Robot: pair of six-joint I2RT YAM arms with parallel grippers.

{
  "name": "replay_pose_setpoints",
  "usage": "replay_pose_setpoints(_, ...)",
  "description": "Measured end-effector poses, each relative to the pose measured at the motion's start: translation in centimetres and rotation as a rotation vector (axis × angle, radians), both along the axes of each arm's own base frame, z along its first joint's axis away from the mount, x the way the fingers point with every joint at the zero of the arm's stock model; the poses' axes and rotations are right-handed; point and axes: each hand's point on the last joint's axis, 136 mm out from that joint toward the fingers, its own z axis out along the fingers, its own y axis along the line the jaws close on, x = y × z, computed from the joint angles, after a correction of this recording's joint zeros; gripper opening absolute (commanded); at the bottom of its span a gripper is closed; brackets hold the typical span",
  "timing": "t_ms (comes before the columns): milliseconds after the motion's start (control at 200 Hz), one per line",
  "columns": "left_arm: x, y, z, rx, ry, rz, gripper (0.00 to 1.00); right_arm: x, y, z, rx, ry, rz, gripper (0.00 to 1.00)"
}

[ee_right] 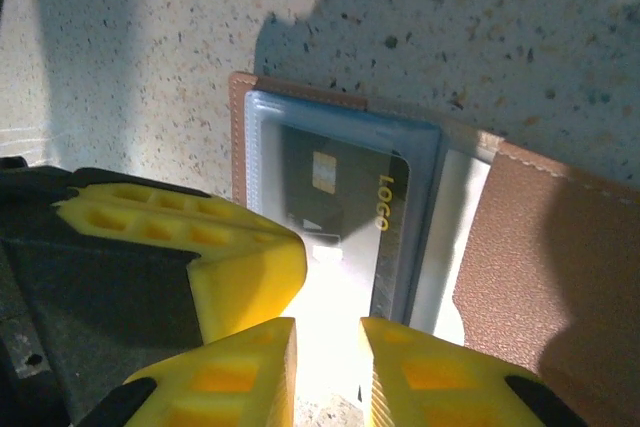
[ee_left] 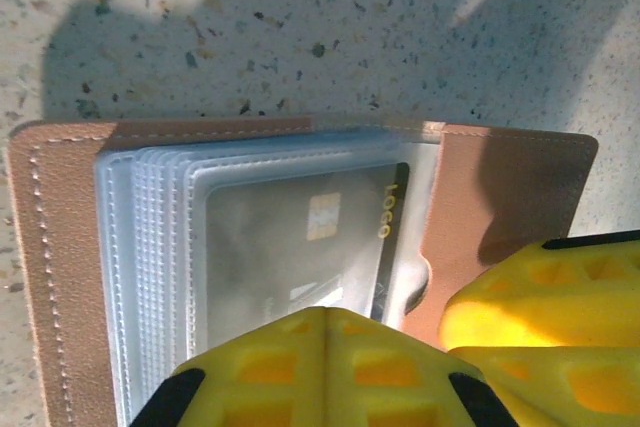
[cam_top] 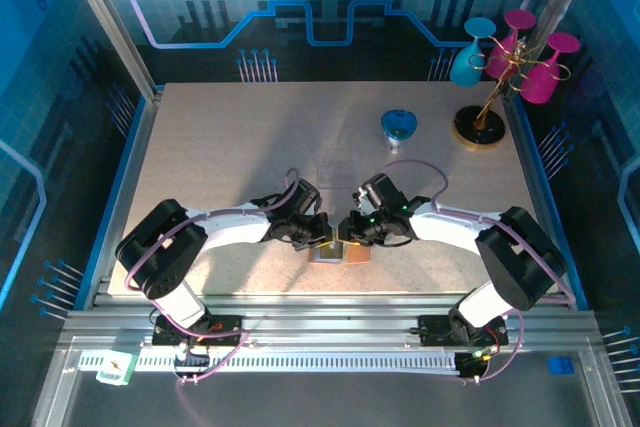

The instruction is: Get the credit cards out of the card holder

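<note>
Tan, stitched leather-like covers frame the card holder (ee_left: 60,247), which lies open and flat on the speckled table (cam_top: 230,147), low in the centre of the top view (cam_top: 340,253) where both grippers meet over it. Inside sits a stack of clear plastic sleeves (ee_left: 150,247). The frontmost holds a dark card (ee_left: 300,237) with a small gold chip (ee_left: 322,217) and the gold word "LOGO" running along its long right edge. The same card and lettering show in the right wrist view (ee_right: 340,197). No other writing can be read. The left gripper (ee_left: 325,322) has its yellow fingers pressed together, no gap showing, over the lower edge of the sleeves. Whether a sleeve is pinched between them cannot be told. The right gripper (ee_right: 328,332) has its fingers slightly apart, with bright glare in the slit, over the holder's lower edge. A blue cup (cam_top: 398,129) stands well apart, toward the upper right.
</note>
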Motion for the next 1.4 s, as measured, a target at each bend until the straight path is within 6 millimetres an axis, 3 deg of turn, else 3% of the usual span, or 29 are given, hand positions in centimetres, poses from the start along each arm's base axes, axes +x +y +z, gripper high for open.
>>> replay_pose_setpoints(400, -0.1, 0.1, -0.3, 0.009, 0.010, 0.000, 0.04, 0.0, 0.9, -1.2, 0.063, 0.045, 0.001, 0.23)
replay_pose_setpoints(835, -0.2, 0.2, -0.5, 0.010, 0.011, 0.000, 0.04, -0.2, 0.2, -1.9, 0.017, 0.054, -0.007, 0.26)
replay_pose_setpoints(1060, -0.2, 0.2, -0.5, 0.010, 0.011, 0.000, 0.04, -0.5, -0.6, -1.6, -0.022, 0.043, -0.007, 0.28)
replay_pose_setpoints(1206, -0.2, 0.2, -0.3, 0.008, 0.009, 0.001, 0.04, -0.3, -0.5, -0.4, 0.001, 0.011, -0.007, 0.29)
replay_pose_setpoints(1401, -0.3, 0.3, 0.7, -0.003, -0.005, -0.002, 0.07, 0.1, -0.7, 0.3, 0.012, -0.009, -0.013, 0.26)
